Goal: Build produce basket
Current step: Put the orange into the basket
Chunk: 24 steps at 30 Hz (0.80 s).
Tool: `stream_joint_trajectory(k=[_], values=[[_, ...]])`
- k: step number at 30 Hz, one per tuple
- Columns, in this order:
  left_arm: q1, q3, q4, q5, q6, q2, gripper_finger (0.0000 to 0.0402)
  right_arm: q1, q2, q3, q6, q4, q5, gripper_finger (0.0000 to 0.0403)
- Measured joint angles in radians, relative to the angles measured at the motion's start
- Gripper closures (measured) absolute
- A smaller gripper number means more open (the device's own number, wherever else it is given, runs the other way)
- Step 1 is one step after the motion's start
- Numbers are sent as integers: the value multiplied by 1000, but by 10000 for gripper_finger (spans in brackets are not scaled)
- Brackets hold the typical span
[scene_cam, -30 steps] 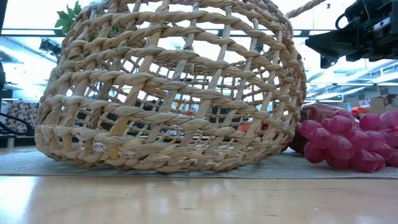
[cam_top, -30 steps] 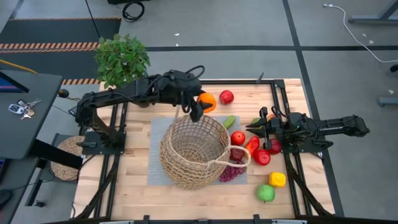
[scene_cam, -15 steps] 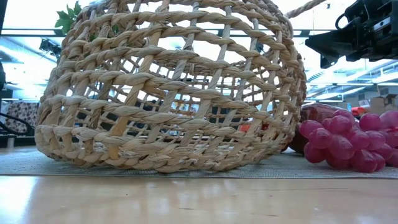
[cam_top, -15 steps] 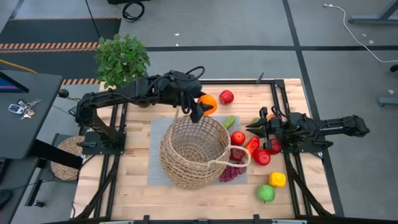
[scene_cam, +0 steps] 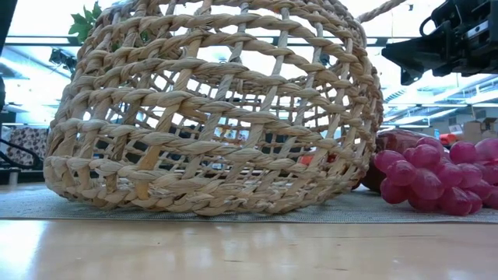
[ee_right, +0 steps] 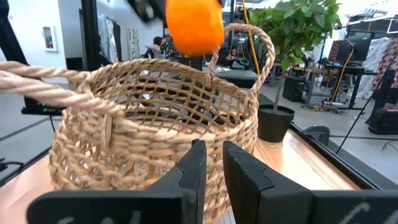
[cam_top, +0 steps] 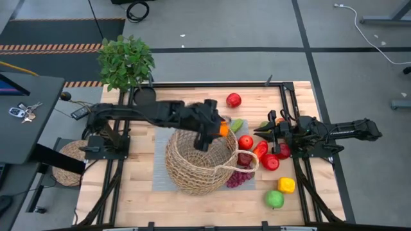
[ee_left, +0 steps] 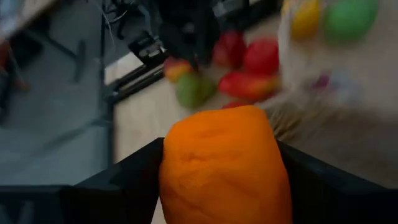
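Observation:
The tan wicker basket [cam_top: 199, 160] stands upright on a grey mat [cam_top: 162, 138] at mid-table; it fills the low view [scene_cam: 210, 117]. My left gripper [cam_top: 215, 131] hangs over the basket's far rim, shut on an orange [cam_top: 223, 129], seen too in the right wrist view [ee_right: 194, 25]. Other produce lies to the right of the basket: a red apple [cam_top: 234, 100], a green piece [cam_top: 237, 125], red pieces [cam_top: 245, 142], purple grapes [cam_top: 237, 178], a yellow piece [cam_top: 286, 185] and a green apple [cam_top: 275, 199]. My right gripper [ee_right: 213, 165] rests shut at the table's right side, pointing at the basket. My left gripper pinches the orange by its two opposite sides [ee_left: 177, 180] between the two fingers [ee_left: 124, 190]. The fingers come slanting down from the table's left side. The orange is lifted clear, above the basket's far rim and opening.
A leafy potted plant [cam_top: 126, 61] stands on the table's far left corner. A black side table with keys [cam_top: 19, 110] lies to the left. Bare wood shows along the near edge [cam_top: 160, 205] and far right [cam_top: 289, 96].
My left gripper has carried the orange from beyond the basket's far side toward the near and right edges and somewhat down, so that it now hangs over the basket's far rim. Its wrist has rolled on the way. It has kept its hold.

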<state>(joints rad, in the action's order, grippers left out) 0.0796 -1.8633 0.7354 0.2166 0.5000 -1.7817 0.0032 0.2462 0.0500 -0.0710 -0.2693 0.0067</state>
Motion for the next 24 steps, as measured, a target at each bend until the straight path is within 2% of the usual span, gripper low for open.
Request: stream_joint_trajectory(k=[7, 13, 20, 24], values=[[46, 0, 84, 31, 414, -79, 134, 0, 4, 0, 0, -7, 0, 341], [67, 0, 206, 43, 663, -132, 136, 0, 4, 0, 0, -7, 0, 341], [63, 0, 277, 31, 664, -208, 131, 0, 4, 0, 0, -7, 0, 341], [63, 0, 301, -28, 663, -257, 133, 0, 4, -1, 0, -7, 0, 341]])
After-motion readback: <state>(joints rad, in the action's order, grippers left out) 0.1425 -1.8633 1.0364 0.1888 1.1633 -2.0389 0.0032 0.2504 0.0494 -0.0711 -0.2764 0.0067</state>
